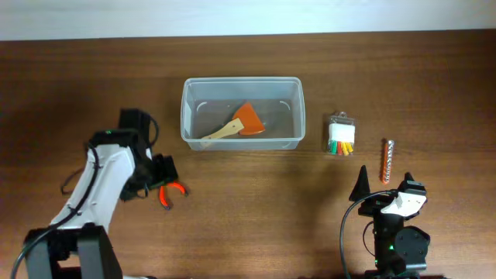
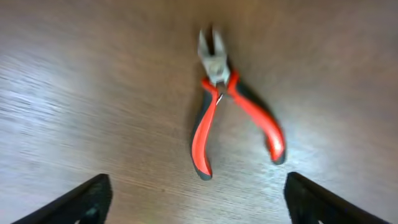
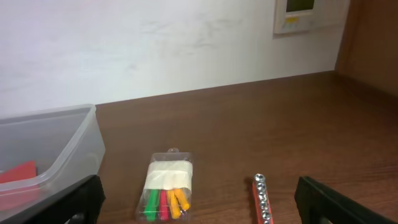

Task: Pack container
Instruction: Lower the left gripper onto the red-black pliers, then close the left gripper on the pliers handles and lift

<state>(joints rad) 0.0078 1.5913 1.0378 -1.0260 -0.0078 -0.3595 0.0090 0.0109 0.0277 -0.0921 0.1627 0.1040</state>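
A dark brown wooden counter [image 1: 256, 232] runs up to a pale wall [image 3: 155, 43], where a small control panel [image 3: 305, 15] is mounted at the far right.

The left jaws stand released and wide apart over the counter, with nothing between them. Just ahead of them, inside their span, lie red-handled pliers [image 2: 217, 118], flat on the counter with the handles splayed towards the jaws and the nose pointing away. The arm seems lined up for a pick, and the handles look like the easier part to grasp.

The container [image 1: 242, 144] sits well beyond the left jaws and off to their right, open side up. From the right jaws it lies ahead and to the left. It already holds an orange spatula [image 1: 242, 122] with a wooden handle, which lies slanted across the floor, so packing looks begun but far from done.

Almost straight ahead of the right jaws lies a clear packet of coloured pieces [image 3: 166, 190], near the container's end wall but apart from it. Ahead and slightly right of those jaws lies a beaded metal bar [image 3: 261, 199]. The right jaws are also released and empty, raised off the counter, apparently waiting while the left side works.
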